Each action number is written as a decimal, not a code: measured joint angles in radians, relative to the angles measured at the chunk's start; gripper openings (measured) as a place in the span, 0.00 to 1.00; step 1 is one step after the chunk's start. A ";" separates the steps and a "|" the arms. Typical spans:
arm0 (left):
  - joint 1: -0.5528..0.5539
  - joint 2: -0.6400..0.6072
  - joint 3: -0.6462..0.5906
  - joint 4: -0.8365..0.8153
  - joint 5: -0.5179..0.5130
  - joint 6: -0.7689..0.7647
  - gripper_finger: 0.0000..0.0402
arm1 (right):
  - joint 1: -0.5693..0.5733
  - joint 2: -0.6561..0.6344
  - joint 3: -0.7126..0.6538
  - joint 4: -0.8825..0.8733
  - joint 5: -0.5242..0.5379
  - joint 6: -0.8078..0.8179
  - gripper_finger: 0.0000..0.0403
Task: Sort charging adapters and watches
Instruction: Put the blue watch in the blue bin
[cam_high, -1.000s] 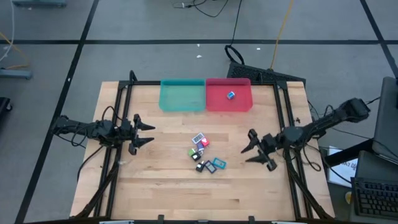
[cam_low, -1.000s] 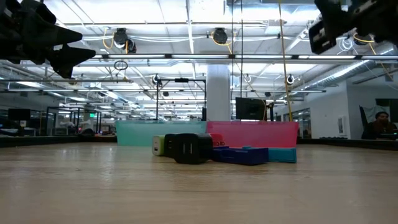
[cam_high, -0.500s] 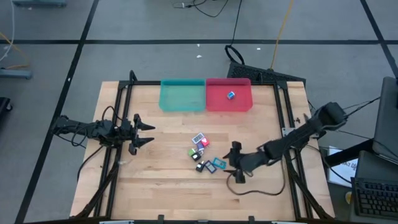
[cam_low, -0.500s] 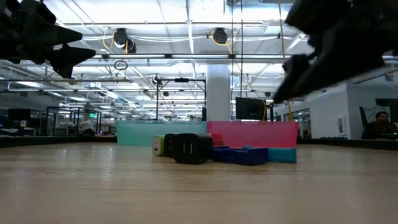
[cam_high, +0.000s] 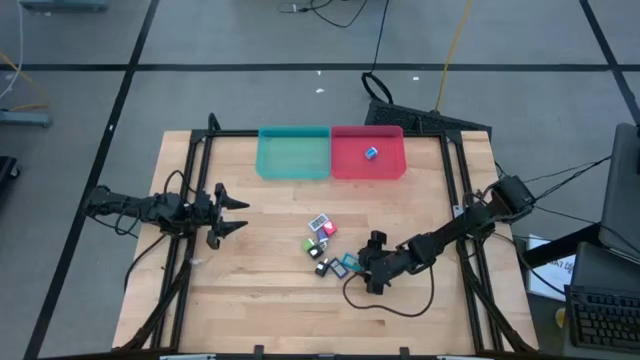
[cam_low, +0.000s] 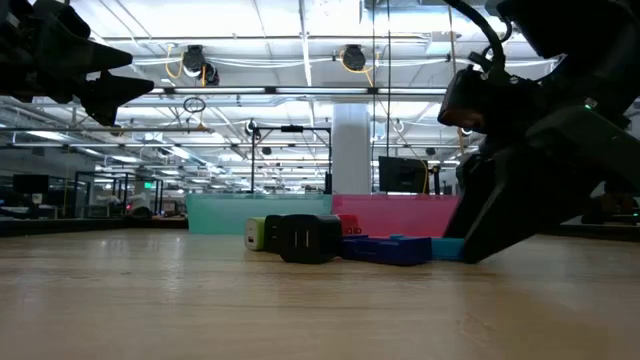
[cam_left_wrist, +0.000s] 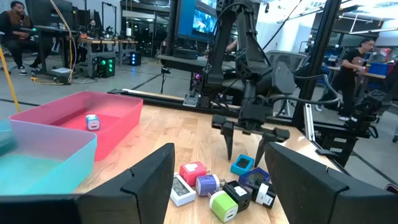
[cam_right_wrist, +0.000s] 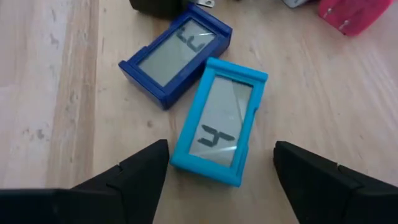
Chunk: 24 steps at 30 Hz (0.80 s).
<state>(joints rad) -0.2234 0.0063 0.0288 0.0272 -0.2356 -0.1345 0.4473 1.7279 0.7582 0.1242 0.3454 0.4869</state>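
Several small adapters and three watches lie in a pile (cam_high: 325, 247) at mid-table. A teal watch (cam_right_wrist: 219, 121) lies flat, face up, beside a dark blue watch (cam_right_wrist: 177, 57). My right gripper (cam_right_wrist: 221, 149) slants down at the pile's right side, open. Its fingers stand on either side of the teal watch's near end, apart from it. Pink (cam_left_wrist: 193, 171), green (cam_left_wrist: 222, 205) and black (cam_low: 305, 238) adapters rest on the wood. My left gripper (cam_high: 235, 213) waits open and level at the table's left.
A teal tray (cam_high: 293, 153) and a red tray (cam_high: 367, 140) stand side by side at the far edge. A light blue adapter (cam_high: 371, 153) lies in the red tray. Bare wood stretches along the near side. People sit at desks beyond the table.
My right gripper has swung from the table's right edge toward the pile, sinking close to the wood and tipping from level to slanting down. It now stands over the teal watch. The pile has not moved.
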 joint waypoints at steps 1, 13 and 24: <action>0.000 0.000 0.000 0.000 0.000 0.000 0.63 | -0.001 0.005 0.000 0.003 0.000 0.002 0.68; 0.000 0.000 0.000 0.000 0.000 0.000 0.63 | -0.003 -0.023 -0.002 -0.016 0.000 -0.069 0.40; 0.000 0.000 0.000 0.000 0.000 0.000 0.63 | -0.010 -0.204 -0.004 -0.234 0.127 -0.153 0.39</action>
<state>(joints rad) -0.2232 0.0063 0.0288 0.0269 -0.2356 -0.1345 0.4374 1.5243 0.7544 -0.1098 0.4722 0.3341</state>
